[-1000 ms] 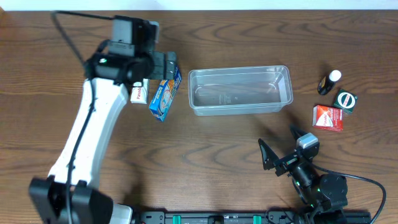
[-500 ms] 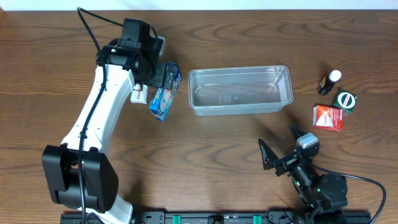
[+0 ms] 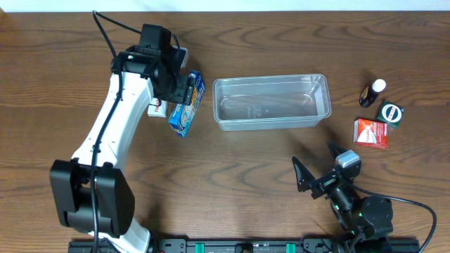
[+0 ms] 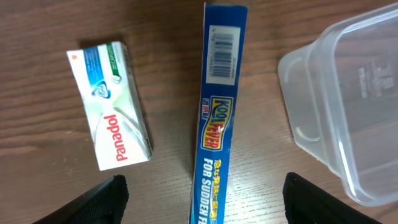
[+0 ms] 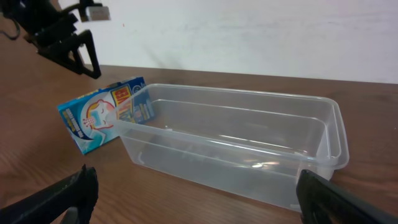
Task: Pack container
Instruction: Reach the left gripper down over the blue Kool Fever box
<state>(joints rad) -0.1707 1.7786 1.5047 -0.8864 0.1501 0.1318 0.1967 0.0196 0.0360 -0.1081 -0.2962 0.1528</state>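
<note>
The container (image 3: 271,102) rests upright on the table (image 3: 225,169), its long axis running across between my two arms and its open top facing up; it is clear plastic with rounded corners and a rim. My left fingers (image 4: 106,198) are spread wide and hang above the blue box (image 3: 186,112), one finger on each side of it, with bare table visible between each finger and the box; they grip nothing. The blue box stands on a narrow edge just beside the container's short end on my left-arm side, slightly angled to that end. The white box (image 4: 112,106) lies flat on the far side of the blue box from the container, near it but apart. My right fingers (image 5: 56,202) are also spread wide and grip nothing; they sit well above the table, in front of the container's long wall, apart from it. Past the container's opposite short end, well apart from it, are a dark bottle (image 3: 371,93) with a white cap, a green-topped item (image 3: 391,113) and a red box (image 3: 371,132), grouped close together.
</note>
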